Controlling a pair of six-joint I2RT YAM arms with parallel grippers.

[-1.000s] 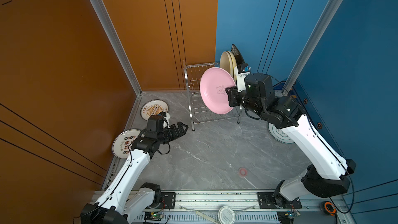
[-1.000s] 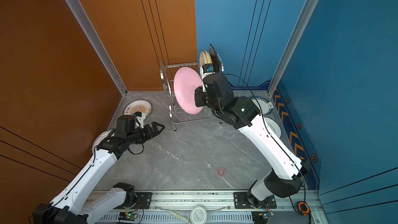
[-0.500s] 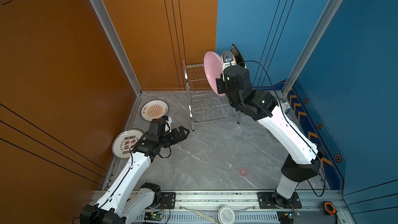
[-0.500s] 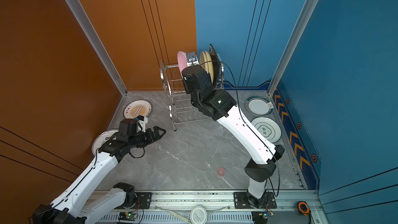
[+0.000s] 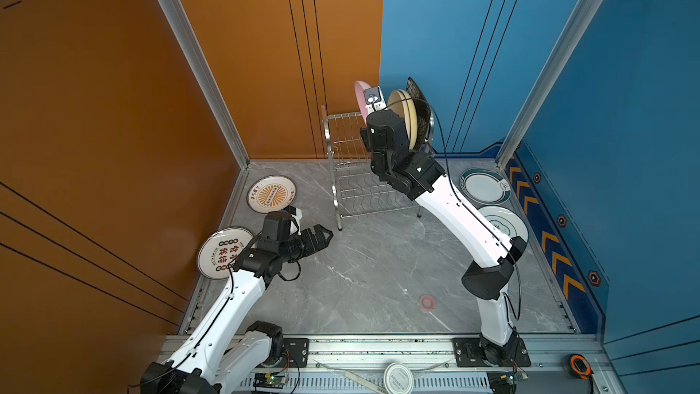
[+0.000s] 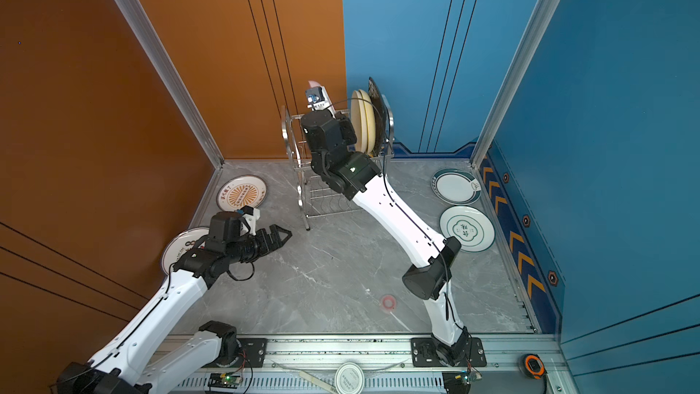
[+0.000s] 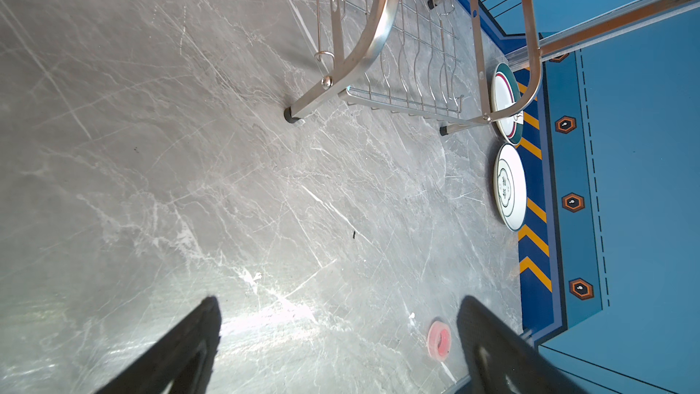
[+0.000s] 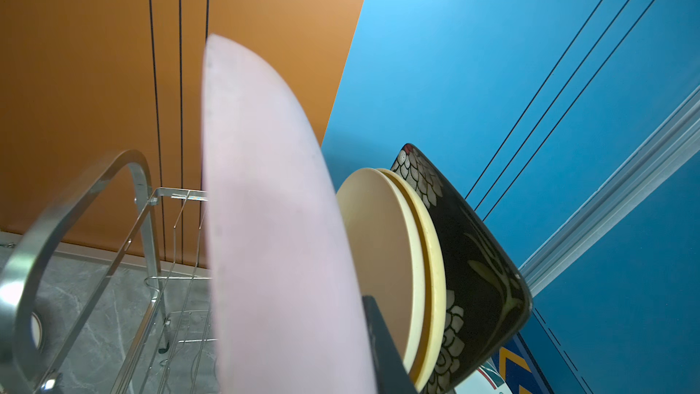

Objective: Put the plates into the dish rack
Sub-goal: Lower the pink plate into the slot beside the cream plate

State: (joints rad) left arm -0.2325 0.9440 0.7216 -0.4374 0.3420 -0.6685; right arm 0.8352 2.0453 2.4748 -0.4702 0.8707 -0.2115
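Plates, nearest first: red-print plate [image 5: 221, 253] flat on grey marble top [image 5: 378, 271], by left arm; left gripper [image 5: 326, 234] low over top, jaws wide, nothing held. Orange-print plate [image 5: 272, 194] & teal-rimmed plates [image 5: 485, 186] flat further back. At rear, dish rack [image 5: 342, 168]: cream plates [image 5: 407, 123], black floral plate [image 5: 418, 102] upright in upper tier. There right gripper [image 8: 369, 320], jaws nearly closed, pinches pink plate [image 8: 272, 221] upright beside cream ones; seated or not, can't tell. Orange/blue walls behind.

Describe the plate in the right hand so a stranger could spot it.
A steel dish rack stands at the middle of the back wall, where its orange half meets its blue half. Over its top tier the right hand grips the pink plate on edge. It is pink with a small line-drawn cartoon on its face, unlike the two cream plates and black floral plate beside it.
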